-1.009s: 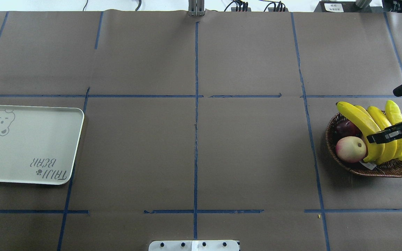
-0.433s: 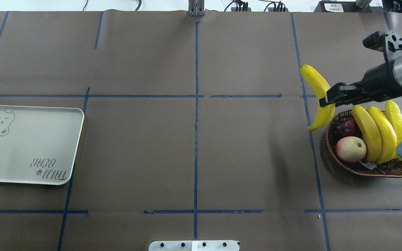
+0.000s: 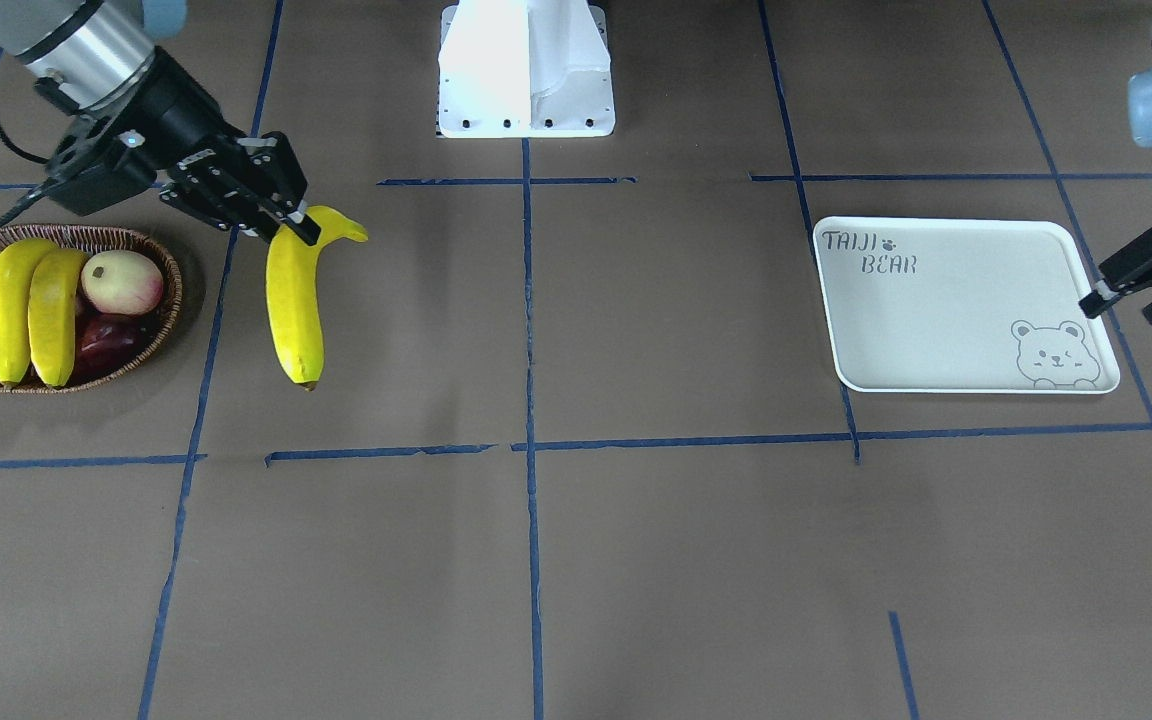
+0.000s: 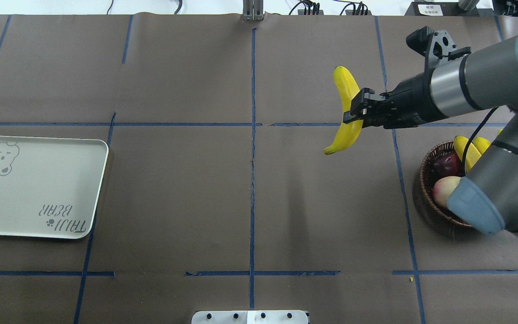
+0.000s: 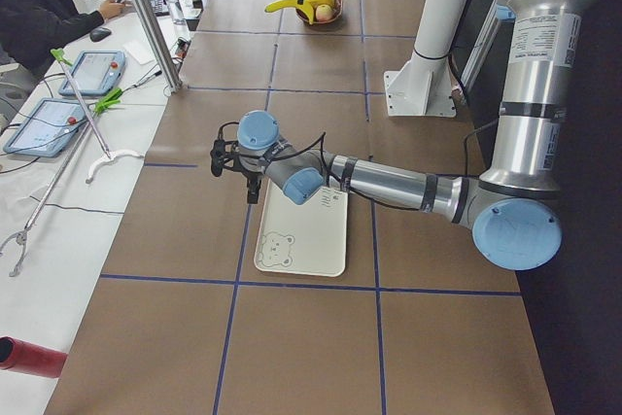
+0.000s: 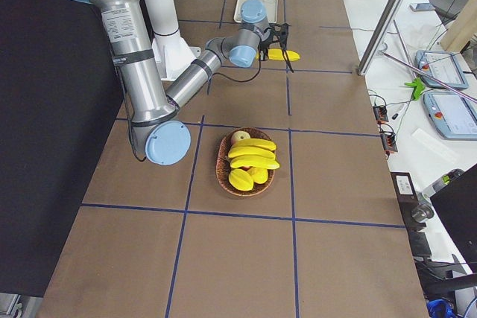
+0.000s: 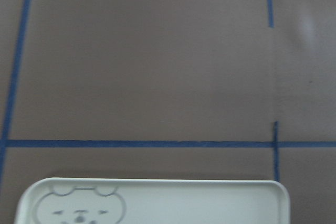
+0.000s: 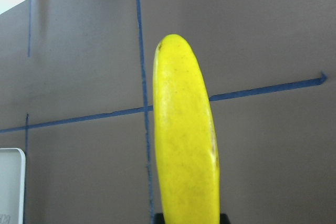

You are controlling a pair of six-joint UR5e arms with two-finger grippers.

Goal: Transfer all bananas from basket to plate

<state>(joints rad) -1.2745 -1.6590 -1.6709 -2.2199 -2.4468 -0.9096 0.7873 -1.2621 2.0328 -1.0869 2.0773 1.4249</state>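
My right gripper [image 4: 357, 112] is shut on one banana [image 4: 346, 85] and holds it in the air left of the basket [image 3: 173, 290], over bare table. The same banana [image 3: 294, 300] hangs from the gripper [image 3: 281, 215] in the front view and fills the right wrist view [image 8: 184, 145]. Three bananas [image 3: 11, 300] lie in the wicker basket [image 4: 423, 180], mostly hidden overhead by my right arm. The off-white plate [image 4: 38, 189] lies far left with nothing on it. My left gripper [image 3: 1116, 312] hovers open beside the plate [image 3: 946, 320], at its bear corner.
A peach-coloured fruit [image 3: 121, 282] and a dark red fruit [image 3: 106, 335] share the basket. The white robot base [image 3: 526, 70] stands at the table's robot side. Blue tape lines cross the brown table. A person [image 5: 39, 7] sits at a side table.
The right gripper lifted one banana out of the basket and carried it left, away from the basket. A left finger has come into the overhead view's left edge.
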